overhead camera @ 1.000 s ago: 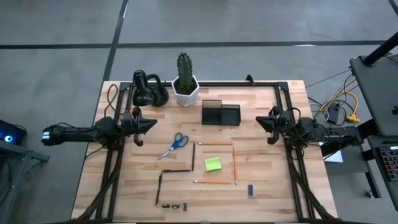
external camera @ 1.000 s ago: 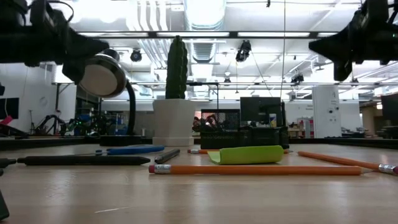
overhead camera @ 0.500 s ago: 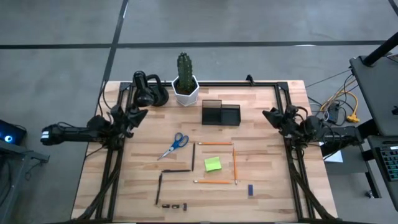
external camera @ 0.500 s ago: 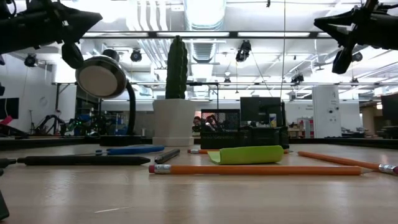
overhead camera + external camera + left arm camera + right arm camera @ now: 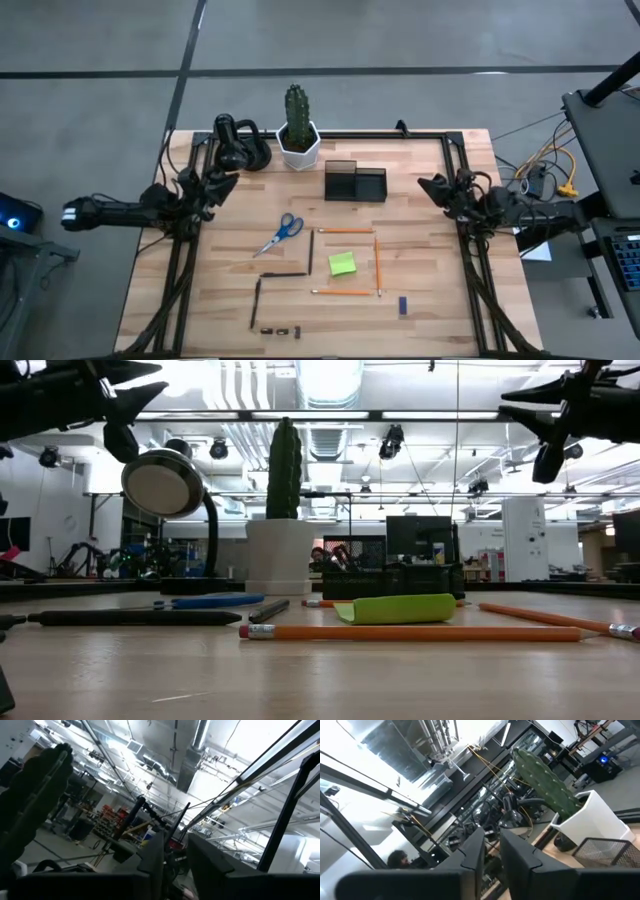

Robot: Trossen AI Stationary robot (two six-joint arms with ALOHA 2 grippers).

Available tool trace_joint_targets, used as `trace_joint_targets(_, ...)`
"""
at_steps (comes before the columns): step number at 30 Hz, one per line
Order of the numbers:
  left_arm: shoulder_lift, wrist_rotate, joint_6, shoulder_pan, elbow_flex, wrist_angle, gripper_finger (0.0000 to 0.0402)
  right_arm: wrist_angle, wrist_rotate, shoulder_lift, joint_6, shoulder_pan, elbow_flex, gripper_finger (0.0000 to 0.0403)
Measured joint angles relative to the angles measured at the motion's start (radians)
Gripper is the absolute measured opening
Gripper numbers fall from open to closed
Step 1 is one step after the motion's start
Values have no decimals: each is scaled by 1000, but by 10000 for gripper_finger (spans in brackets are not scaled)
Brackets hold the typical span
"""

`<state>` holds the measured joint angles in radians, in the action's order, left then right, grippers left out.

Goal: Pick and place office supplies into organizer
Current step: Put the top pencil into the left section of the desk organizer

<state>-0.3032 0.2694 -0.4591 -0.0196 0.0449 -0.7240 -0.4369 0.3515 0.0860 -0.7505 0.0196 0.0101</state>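
Observation:
The office supplies lie flat on the wooden table: blue-handled scissors [image 5: 280, 234], orange pencils [image 5: 348, 231] [image 5: 377, 262] [image 5: 340, 293], dark pens [image 5: 311, 250] [image 5: 256, 303], a lime-green sticky pad [image 5: 342, 263], a small blue block [image 5: 403, 305] and tiny black clips [image 5: 280, 330]. The dark organizer [image 5: 355, 182] stands at the far middle. My left gripper [image 5: 232, 178] hovers over the table's left side and my right gripper [image 5: 422, 184] over its right side. Both are raised, tipped upward and slightly open, with nothing between the fingers.
A white pot with a cactus [image 5: 298, 140] and a black rounded gadget [image 5: 240, 145] stand at the far edge, left of the organizer. A black frame [image 5: 400, 134] runs along the table's far and side edges. Bare wood lies between the supplies and each side rail.
Both grippers have tipped their fingers upward and rolled about their own line. The left one has also risen. In the low view each gripper's fingertips, together before, now stand slightly apart. Nothing on the table has moved.

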Motion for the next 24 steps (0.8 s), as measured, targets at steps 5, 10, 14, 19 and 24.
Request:
trace_joint_targets(5, -28, -1, -7, 0, 14, -2, 124, -8, 16, 70, 18, 0, 54, 92)
trace_joint_targets(10, -36, -1, -8, 0, 15, -34, 130, 26, 17, 197, 188, 0, 193, 126)
trace_joint_targets(14, -33, -3, -8, 0, 14, -82, 130, 221, -10, 308, 273, 0, 333, 144)
trace_joint_targets(19, -25, -4, -7, 0, 16, -88, 130, 505, -69, 439, 283, 0, 502, 148)
trace_joint_targets(24, -24, -8, -7, 0, 14, -99, 130, 641, -121, 570, 296, 0, 617, 142)
